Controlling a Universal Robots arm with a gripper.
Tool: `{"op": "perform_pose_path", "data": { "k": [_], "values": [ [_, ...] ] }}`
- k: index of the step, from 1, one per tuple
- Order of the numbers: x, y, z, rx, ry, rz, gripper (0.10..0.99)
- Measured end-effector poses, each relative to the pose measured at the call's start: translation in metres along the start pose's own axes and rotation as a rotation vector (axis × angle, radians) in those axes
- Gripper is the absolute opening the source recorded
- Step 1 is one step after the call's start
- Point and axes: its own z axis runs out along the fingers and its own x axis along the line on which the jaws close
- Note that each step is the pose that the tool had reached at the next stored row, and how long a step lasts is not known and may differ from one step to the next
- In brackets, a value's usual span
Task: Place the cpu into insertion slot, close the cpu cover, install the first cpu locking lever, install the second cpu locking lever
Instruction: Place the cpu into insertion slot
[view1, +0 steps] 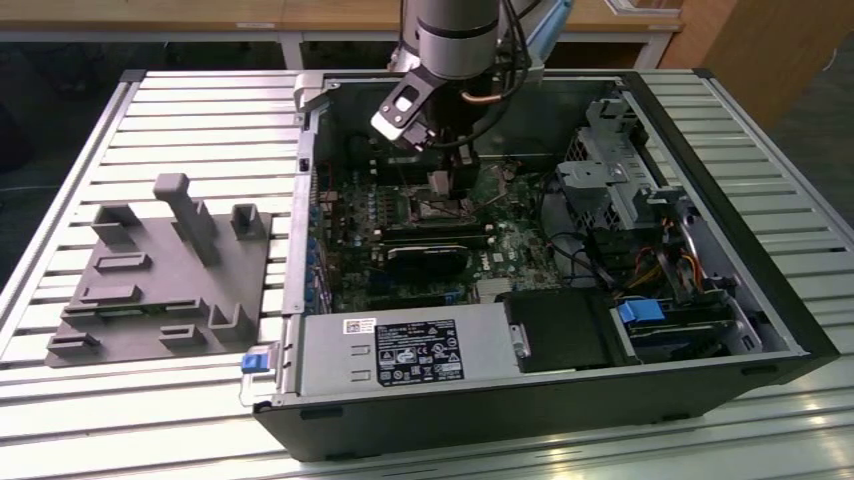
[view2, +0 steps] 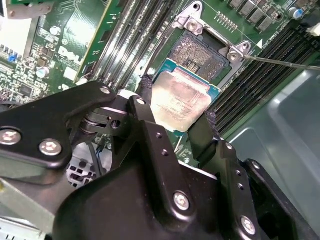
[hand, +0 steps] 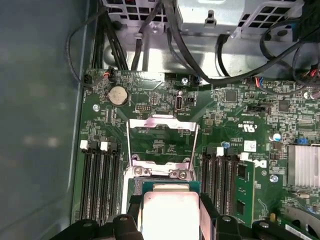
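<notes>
My gripper (view2: 177, 109) is shut on the cpu (view2: 181, 100), a silvery square chip on a green edge, with a black finger (view2: 145, 107) on each side. It hangs just above the open insertion slot (view2: 202, 50). In the first wrist view the cpu (hand: 170, 212) sits between the fingers of my gripper (hand: 170, 220), and the cpu cover (hand: 160, 124), a silvery frame plate, lies flipped open beyond the socket. A thin metal lever rod (view2: 282, 62) runs beside the socket. In the exterior view my gripper (view1: 447, 188) reaches down into the case over the motherboard (view1: 501, 250).
The open black computer case (view1: 747, 300) lies on a slatted table (view1: 187, 110). Memory slots (hand: 100, 180) flank the socket. Cables (hand: 200, 65) and a drive cage (view1: 621, 185) lie at the exterior view's right. A power supply (view1: 400, 355) is in front, and a grey fixture (view1: 160, 270) stands at the left.
</notes>
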Motion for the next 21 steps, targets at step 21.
{"op": "perform_pose_path", "data": {
  "k": [21],
  "values": [
    [0.0069,-0.0102,0.0214,0.0,-0.0019,0.021,0.537]
  ]
}}
